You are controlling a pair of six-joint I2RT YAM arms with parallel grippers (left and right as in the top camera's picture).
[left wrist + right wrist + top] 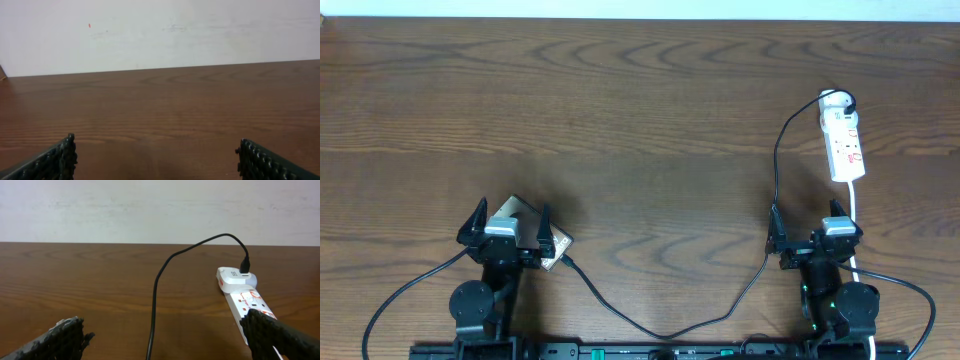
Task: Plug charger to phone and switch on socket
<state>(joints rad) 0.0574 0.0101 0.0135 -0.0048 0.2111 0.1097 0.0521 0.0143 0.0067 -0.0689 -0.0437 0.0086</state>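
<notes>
The phone (pixel 535 222), a brownish-grey slab, lies at the near left, partly under my left gripper (pixel 510 224), which is open and empty; it is out of sight in the left wrist view, where my left gripper (pixel 156 157) frames bare table. The charger (pixel 776 160), a thin black cable, runs from a white adapter in the socket (pixel 843 145) down past my right gripper (pixel 812 232) and across to a plug in the phone's edge. My right gripper (pixel 165 330) is open and empty, the cable (pixel 156 295) between its fingers, the socket (pixel 243 295) ahead to the right.
The socket's white cord (pixel 856 215) runs down beside the right arm. The wooden table (pixel 640 100) stretches to a white wall (pixel 150 210) at the far edge.
</notes>
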